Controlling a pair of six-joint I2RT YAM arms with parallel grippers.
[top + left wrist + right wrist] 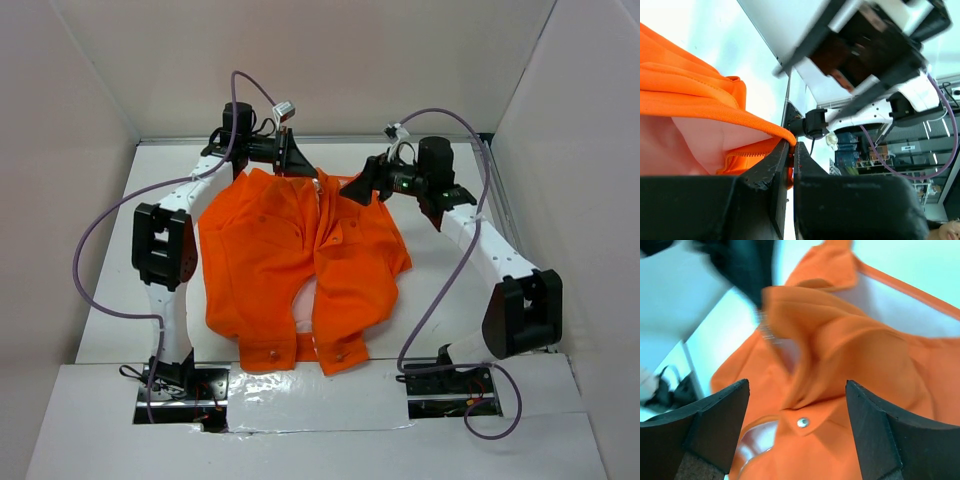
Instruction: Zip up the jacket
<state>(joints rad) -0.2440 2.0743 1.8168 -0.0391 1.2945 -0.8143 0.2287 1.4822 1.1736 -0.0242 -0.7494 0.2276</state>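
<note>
Jacket (300, 270) spread on the white worktop (110, 320) between my two arms, hem toward my bases, collar at the far side, front panels parting near the hem. My left jaws are closed on an orange edge of the jacket by the collar; my right jaws stand wide apart over the fabric nearby, holding nothing, a small snap (802, 422) below them

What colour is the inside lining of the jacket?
Pale pinkish white; the lining shows best in the left wrist view.
</note>
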